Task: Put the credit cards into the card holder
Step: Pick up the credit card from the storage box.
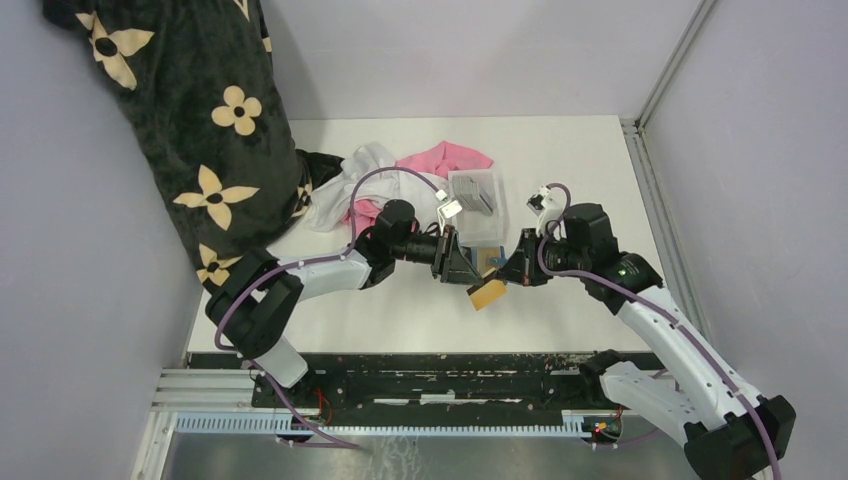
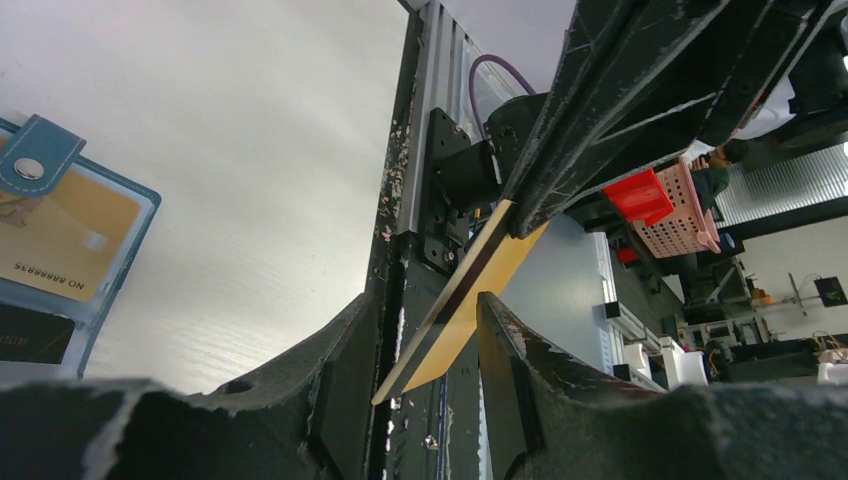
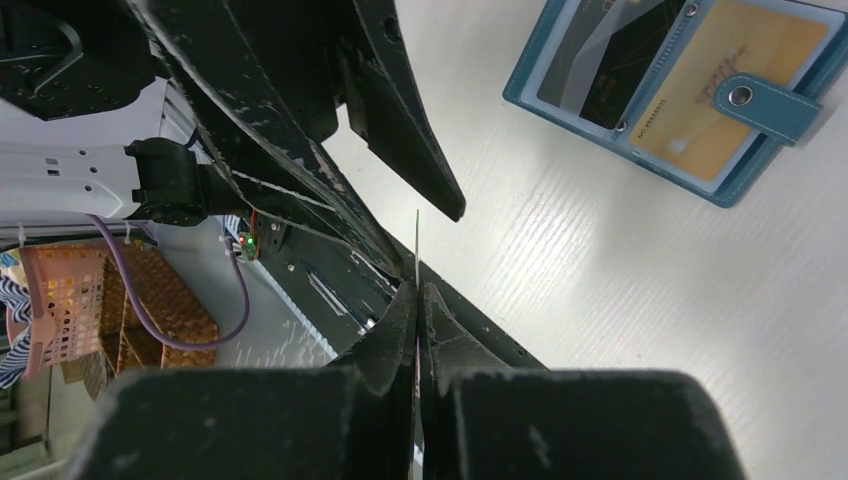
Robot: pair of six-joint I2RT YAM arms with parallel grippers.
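A gold-tan credit card (image 1: 487, 293) hangs above the table, and my right gripper (image 3: 418, 290) is shut on its edge. In the left wrist view this card (image 2: 470, 300) slants between the fingers of my left gripper (image 2: 425, 300), which stand open around it. The card holder (image 3: 690, 85) lies open on the table, teal-blue, with a gold card and a dark card in its slots. It also shows at the left edge of the left wrist view as the card holder (image 2: 70, 240). From above, the two grippers (image 1: 480, 268) meet over it and hide most of it. Grey credit cards (image 1: 483, 198) lie in a clear tray.
The clear tray (image 1: 478, 205) stands just behind the grippers. White and pink cloth (image 1: 400, 175) lies behind it to the left. A black flower-patterned fabric (image 1: 200, 120) hangs over the table's left side. A black rail (image 1: 430, 365) runs along the near edge.
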